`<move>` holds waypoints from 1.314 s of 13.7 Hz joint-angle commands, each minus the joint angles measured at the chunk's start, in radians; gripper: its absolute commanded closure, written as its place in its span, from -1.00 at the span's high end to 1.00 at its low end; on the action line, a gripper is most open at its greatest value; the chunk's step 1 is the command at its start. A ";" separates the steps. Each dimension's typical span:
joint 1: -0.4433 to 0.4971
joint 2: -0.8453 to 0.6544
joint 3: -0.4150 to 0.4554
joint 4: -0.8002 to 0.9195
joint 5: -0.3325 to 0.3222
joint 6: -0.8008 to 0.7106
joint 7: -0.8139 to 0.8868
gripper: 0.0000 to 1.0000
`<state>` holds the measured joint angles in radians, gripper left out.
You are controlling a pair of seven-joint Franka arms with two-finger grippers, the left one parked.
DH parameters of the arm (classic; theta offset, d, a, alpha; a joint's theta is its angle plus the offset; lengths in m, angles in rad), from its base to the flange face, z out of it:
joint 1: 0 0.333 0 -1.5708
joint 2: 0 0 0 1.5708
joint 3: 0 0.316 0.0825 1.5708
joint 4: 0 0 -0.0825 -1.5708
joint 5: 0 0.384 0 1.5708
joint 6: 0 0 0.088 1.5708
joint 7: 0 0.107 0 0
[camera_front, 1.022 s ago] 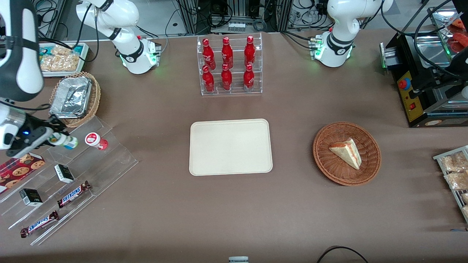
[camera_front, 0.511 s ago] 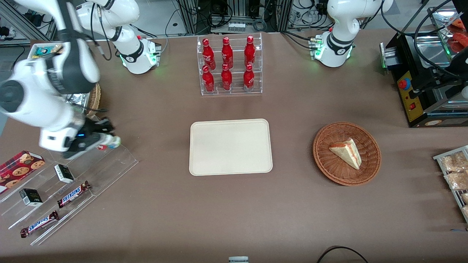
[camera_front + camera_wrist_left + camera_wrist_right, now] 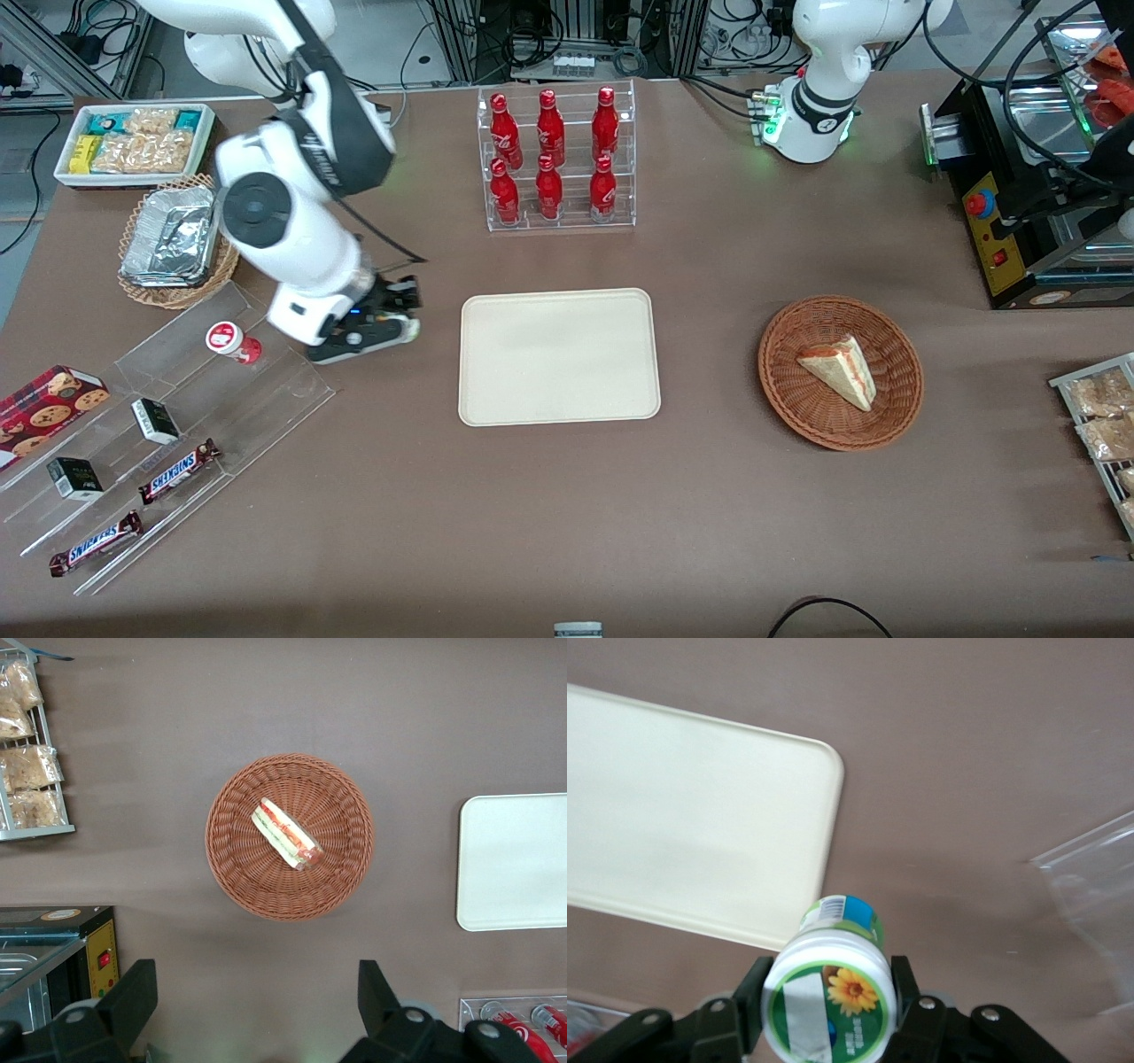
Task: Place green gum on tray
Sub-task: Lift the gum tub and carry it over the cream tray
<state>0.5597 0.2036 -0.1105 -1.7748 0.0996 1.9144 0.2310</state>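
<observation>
Black two-finger gripper point(image 3: 400, 317) of the white working arm, above the brown tabletop point(image 3: 567, 514), just beside the working-arm edge of the large flat beige rectangular tray point(image 3: 559, 356). Small white-and-green bottle point(image 3: 408, 329) clamped between the fingers, only its tip showing. Red-and-white-lidded bottle point(image 3: 232, 341) on the clear acrylic stepped display point(image 3: 168, 425), together with two chocolate bars point(image 3: 180, 471) and small dark boxes point(image 3: 156, 420). Clear rack of six red bottles point(image 3: 555, 159) farther from the camera than the tray. Round brown wicker basket point(image 3: 840, 372) holding a wrapped sandwich wedge point(image 3: 839, 370), toward the parked arm's end. Foil container point(image 3: 172, 235) in a second wicker basket, near the display.
</observation>
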 commanded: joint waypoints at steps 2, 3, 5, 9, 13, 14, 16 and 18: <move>0.094 0.150 -0.014 0.153 0.031 0.015 0.190 -1.00; 0.114 0.180 -0.014 0.175 0.031 0.026 0.235 -1.00; 0.150 0.235 -0.014 0.213 0.029 0.058 0.307 -1.00; 0.186 0.313 -0.014 0.216 0.034 0.169 0.387 -1.00; 0.223 0.384 -0.012 0.216 0.051 0.268 0.445 -1.00; 0.224 0.401 -0.012 0.216 0.060 0.291 0.455 -1.00; 0.232 0.431 -0.009 0.216 0.065 0.342 0.473 -1.00; 0.247 0.457 -0.009 0.218 0.063 0.371 0.484 -1.00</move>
<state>0.7903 0.6183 -0.1119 -1.5984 0.1353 2.2626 0.6984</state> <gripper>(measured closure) 0.414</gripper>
